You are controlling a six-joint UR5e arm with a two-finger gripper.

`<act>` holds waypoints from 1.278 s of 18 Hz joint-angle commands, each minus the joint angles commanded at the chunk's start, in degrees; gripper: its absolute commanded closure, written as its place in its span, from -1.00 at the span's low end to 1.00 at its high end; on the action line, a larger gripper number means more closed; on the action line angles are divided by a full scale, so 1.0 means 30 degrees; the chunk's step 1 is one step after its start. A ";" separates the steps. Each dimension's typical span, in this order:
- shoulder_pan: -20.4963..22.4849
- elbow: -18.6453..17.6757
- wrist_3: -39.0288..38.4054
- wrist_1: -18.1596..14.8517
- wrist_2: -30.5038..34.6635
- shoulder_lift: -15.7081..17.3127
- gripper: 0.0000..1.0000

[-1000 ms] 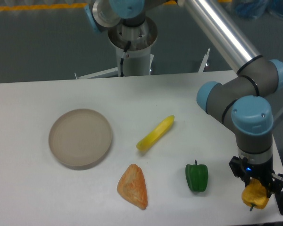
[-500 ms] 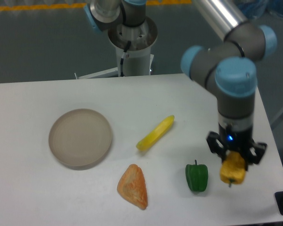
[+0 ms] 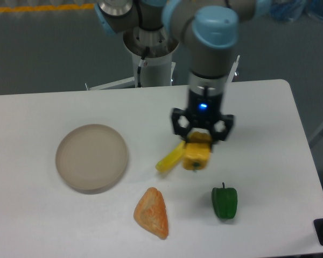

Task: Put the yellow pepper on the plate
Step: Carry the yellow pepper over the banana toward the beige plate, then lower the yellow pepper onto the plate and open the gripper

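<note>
The fingers (image 3: 186,135) of the gripper (image 3: 198,144) are closing on the yellow pepper (image 3: 196,155), which is hanging above the white table (image 3: 43,226) in front of the right end of a long pale-yellow piece (image 3: 170,159). The pepper is looking blocky and orange-yellow, with lobed sides; its small dark stem can be made out at the bottom. Nearest the camera, an orange wedge (image 3: 152,213) and a green pepper (image 3: 224,201) are lying on the table. Further back on the left, the round beige plate (image 3: 91,157) is sitting bare, well apart from the held pepper. A small blue light is glowing on the gripper body. No readable writing is showing anywhere.
</note>
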 joint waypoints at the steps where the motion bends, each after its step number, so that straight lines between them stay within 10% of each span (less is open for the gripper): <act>1: -0.0527 -0.0441 -0.0584 0.0262 0.0000 0.0030 0.51; 6: -0.2493 -0.1587 -0.3196 0.1378 0.0262 -0.0174 0.51; 13: -0.5041 -0.2847 -0.0623 0.2871 0.1377 -0.1579 0.51; 23: -0.5952 -0.4254 -0.2809 0.4600 0.1407 -0.2253 0.50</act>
